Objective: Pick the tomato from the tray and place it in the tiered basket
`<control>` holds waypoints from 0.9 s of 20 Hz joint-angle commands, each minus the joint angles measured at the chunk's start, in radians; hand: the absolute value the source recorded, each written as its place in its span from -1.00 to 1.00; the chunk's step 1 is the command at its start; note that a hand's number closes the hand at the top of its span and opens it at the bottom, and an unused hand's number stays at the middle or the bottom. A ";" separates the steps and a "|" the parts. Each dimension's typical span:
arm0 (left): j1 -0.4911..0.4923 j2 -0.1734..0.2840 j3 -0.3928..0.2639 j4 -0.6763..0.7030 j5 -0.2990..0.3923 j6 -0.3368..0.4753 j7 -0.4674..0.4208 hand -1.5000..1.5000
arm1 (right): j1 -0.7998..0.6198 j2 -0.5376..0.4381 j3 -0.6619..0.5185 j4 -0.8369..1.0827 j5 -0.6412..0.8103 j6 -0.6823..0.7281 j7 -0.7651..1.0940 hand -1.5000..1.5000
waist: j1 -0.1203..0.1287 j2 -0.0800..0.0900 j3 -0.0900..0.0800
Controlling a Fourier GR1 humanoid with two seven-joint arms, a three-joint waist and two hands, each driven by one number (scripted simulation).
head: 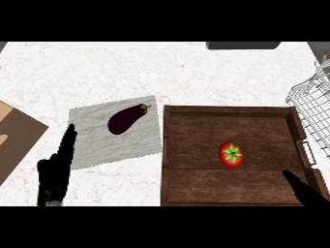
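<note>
Fingers (293, 178) of your right hand (305, 190) are showing only as a dark tip rising over the near right corner of the wooden tray (196, 191), so you cannot tell from this view whether they are spread or curled; nothing is being held there. Your target, the tomato (231, 154), is lying untouched on the tray floor, about at the tray's middle and well apart from every wall, its green stem star facing up. You are at the reaching stage, so bring the right hand up and left from that corner until it is hovering over the tomato, then lower it with thumb and fingers on opposite sides of the fruit; it is round and will likely roll if you nudge 1 side first. Lift clear of the tray's right wall before swinging toward the wire tiered basket (323, 116), which is standing just past the tray's right edge. Your left hand (56, 167) is resting at the near left of the counter (125, 68), fingers straight and pointing away from you, released, just beside the near left corner of the grey cloth (96, 145) that is carrying the eggplant (127, 119). Leave that hand where it is.
</note>
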 commanded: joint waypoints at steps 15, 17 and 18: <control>-0.013 -0.032 -0.056 -0.003 -0.032 0.000 0.070 0.00 | -0.184 0.025 0.280 -0.145 0.815 0.603 0.914 -1.00 | 0.058 0.006 0.003; -0.023 -0.039 -0.047 0.022 -0.033 -0.002 0.037 0.00 | -0.265 0.025 0.319 -0.114 0.865 0.637 0.992 -1.00 | 0.054 0.006 0.003; -0.013 -0.045 -0.063 0.019 -0.047 0.007 0.046 0.00 | -0.263 0.025 0.346 -0.093 0.874 0.657 1.017 -1.00 | 0.051 0.004 0.003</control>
